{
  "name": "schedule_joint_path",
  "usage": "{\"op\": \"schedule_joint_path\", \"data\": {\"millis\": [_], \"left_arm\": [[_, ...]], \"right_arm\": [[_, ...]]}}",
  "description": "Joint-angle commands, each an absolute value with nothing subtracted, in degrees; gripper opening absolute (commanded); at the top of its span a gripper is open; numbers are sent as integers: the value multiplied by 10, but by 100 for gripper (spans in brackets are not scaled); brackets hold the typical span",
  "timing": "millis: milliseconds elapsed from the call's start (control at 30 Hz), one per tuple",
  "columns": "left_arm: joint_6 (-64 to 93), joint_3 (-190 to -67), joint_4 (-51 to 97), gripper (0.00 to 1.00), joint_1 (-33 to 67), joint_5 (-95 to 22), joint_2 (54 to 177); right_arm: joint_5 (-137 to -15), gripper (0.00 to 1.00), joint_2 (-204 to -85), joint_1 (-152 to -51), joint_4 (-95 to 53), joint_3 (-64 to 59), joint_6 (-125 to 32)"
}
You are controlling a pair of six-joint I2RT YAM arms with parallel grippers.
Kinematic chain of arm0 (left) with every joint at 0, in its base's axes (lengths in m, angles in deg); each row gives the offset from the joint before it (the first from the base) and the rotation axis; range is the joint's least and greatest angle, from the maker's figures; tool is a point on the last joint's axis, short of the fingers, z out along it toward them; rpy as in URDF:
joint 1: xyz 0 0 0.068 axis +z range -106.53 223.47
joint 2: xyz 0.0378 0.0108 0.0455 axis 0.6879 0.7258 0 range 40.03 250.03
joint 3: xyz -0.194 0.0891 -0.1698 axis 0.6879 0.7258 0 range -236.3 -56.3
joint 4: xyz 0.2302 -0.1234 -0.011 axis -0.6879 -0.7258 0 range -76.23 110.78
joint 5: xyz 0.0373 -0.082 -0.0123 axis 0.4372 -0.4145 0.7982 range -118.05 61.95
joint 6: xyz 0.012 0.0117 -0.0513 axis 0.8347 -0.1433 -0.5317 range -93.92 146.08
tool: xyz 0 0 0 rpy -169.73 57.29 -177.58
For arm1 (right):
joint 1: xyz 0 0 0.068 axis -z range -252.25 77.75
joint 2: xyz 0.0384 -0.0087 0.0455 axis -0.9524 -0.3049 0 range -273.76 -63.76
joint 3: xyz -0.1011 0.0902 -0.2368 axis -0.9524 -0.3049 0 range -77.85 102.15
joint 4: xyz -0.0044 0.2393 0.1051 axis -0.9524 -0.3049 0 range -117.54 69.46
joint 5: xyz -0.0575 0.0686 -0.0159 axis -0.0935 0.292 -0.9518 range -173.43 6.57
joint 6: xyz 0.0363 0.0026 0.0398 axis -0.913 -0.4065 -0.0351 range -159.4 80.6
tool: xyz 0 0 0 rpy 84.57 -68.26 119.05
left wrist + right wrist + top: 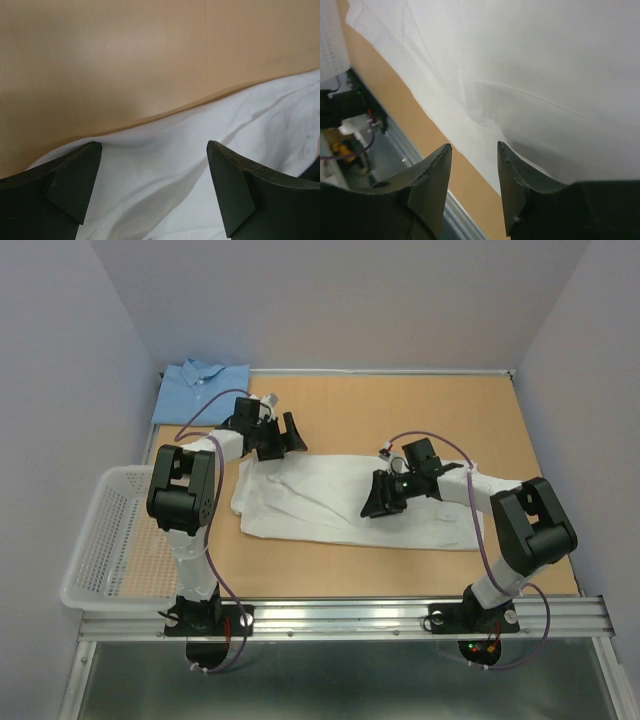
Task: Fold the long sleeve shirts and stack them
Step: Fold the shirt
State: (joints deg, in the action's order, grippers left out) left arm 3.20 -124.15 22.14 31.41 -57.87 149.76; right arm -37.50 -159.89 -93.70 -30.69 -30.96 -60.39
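**Hazard: Uneven Grip Skews the Fold**

The white shirt (340, 502) lies spread mid-table (440, 410); the blue shirt (203, 390) sits folded at the far-left corner. The left gripper (282, 436) is wide open over the white shirt's far edge. The right gripper (380, 505) is part-open and empty over its near half. Pinching a single layer likely drags the cloth askew.

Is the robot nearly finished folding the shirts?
About halfway. Done: the blue shirt sits folded at the far left corner of the table. In hand: the white shirt lies stretched out in the middle, with the left claw and right claw both open above it, gripping nothing. Left: fold the white shirt small and stack the two shirts.
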Motion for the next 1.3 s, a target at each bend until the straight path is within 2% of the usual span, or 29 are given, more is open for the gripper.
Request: {"op": "schedule_joint_path", "data": {"millis": [0,67,167,200,333,567,700,933,1133,1200,1267], "left_arm": [[109,-1369,191,99,292,-527,1545],[105,-1425,173,99,287,-507,1538],[103,-1430,166,99,268,-422,1447],[103,-1424,154,99,262,-377,1430],[80,-1362,116,99,233,-313,1355],[28,-1223,20,99,196,-268,1292],[20,-1178,28,99,196,-270,1295],[36,-1243,-1,99,197,-262,1377],[17,-1296,33,99,227,-227,1355],[-1,-1307,44,99,246,-236,1357],[-19,-1310,61,99,280,-296,1370]], "right_arm": [[-592,48,-1515,-934,-400,-214,-546],[-686,50,-1492,-931,-446,-181,-538],[-817,51,-1488,-929,-516,-142,-521],[-841,51,-1490,-929,-542,-136,-511],[-908,52,-1497,-929,-568,-130,-496],[-935,51,-1524,-938,-581,-141,-487],[-948,51,-1557,-957,-600,-145,-482],[-936,51,-1580,-982,-621,-151,-498],[-959,49,-1542,-982,-614,-133,-523],[-959,47,-1530,-982,-611,-120,-523],[-914,47,-1513,-984,-590,-106,-493]]}}
